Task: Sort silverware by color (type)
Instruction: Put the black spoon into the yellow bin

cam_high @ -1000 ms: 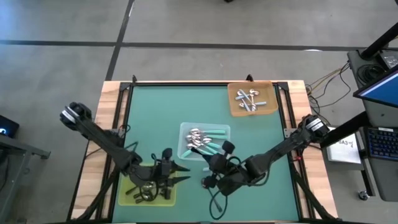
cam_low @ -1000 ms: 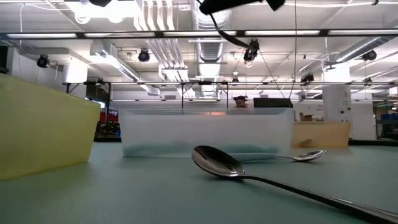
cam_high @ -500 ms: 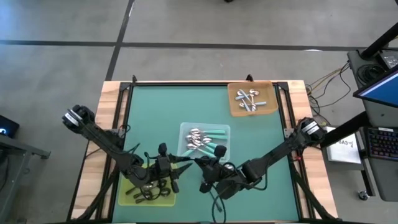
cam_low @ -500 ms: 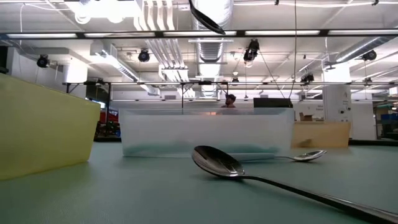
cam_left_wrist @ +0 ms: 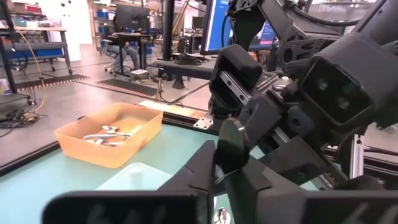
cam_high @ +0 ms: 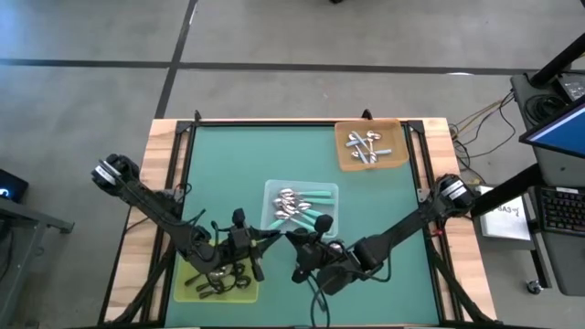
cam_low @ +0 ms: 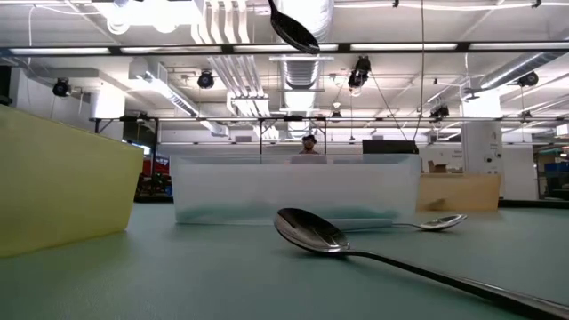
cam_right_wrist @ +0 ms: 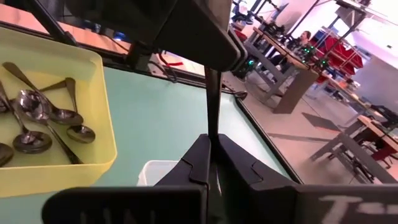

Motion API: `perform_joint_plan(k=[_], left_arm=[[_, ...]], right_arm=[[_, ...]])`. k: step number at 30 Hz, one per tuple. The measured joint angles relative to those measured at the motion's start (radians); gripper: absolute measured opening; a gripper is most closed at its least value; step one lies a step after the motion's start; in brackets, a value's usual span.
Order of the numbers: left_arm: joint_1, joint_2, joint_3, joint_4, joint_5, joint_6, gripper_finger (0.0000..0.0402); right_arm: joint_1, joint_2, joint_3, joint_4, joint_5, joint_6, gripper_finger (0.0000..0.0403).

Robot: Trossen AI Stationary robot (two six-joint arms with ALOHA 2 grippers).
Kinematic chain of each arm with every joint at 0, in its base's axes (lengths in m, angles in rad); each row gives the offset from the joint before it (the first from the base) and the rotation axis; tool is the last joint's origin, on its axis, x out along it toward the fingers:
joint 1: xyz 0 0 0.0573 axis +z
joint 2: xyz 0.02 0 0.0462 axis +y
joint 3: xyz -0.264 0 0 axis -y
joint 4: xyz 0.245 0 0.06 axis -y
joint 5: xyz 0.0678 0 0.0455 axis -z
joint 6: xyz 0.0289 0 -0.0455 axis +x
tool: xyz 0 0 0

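A dark spoon (cam_right_wrist: 212, 102) is held in the air between my two grippers, above the table's near middle. My left gripper (cam_high: 271, 237) reaches in from the left and is closing on its handle end. From the right, my right gripper (cam_high: 292, 239) is shut on its handle. The low view shows only the dark bowl (cam_low: 293, 27), high above the table. More dark spoons (cam_right_wrist: 43, 118) lie in the yellow-green tray (cam_high: 196, 291). Teal-handled spoons (cam_high: 306, 212) lie in the clear tray (cam_high: 271, 190). Silver spoons (cam_high: 364, 146) lie in the orange tray (cam_high: 395, 137). My left gripper has the dark spoon's handle end between its two fingertips (cam_left_wrist: 200, 169). It comes at the spoon about level, from the table's left. The spoon is clear of the table. My right gripper pinches the spoon's thin handle (cam_right_wrist: 210, 127) between its two fingers (cam_right_wrist: 194, 155). It comes about level from the table's right, and the fingers lie along the handle. The handle runs on from the fingertips to the left gripper.
A silver spoon (cam_low: 311, 233) lies loose on the green mat in front of the clear tray, and a second one (cam_low: 440, 222) lies farther right. The wooden table frame (cam_high: 164, 164) borders the mat. Cables hang under my right arm (cam_high: 315, 292).
My right gripper has gone a little toward the table's left and rolled its wrist, bringing the dark spoon to the left gripper. My left gripper has turned toward the spoon, moved a little up and toward the back, and is closing on its handle end.
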Motion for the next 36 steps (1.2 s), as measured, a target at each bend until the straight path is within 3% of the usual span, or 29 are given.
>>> perform_joint_plan(k=[8,20,29,36], left_arm=[[0.001,-0.003,0.000,-0.001,0.004,-0.004,0.0001],[0.024,-0.007,0.000,-0.010,-0.031,0.021,0.0000],[0.033,-0.011,0.000,-0.009,-0.039,0.040,0.0000],[0.033,-0.031,0.000,-0.058,-0.049,0.035,0.0000]], right_arm=[[0.001,-0.002,0.000,-0.001,0.004,0.005,0.0013],[0.002,-0.021,0.000,-0.071,-0.040,-0.014,0.0093],[0.003,-0.066,0.001,-0.301,-0.040,0.215,0.0186],[0.003,-0.141,0.002,-0.552,-0.071,0.528,0.0202]])
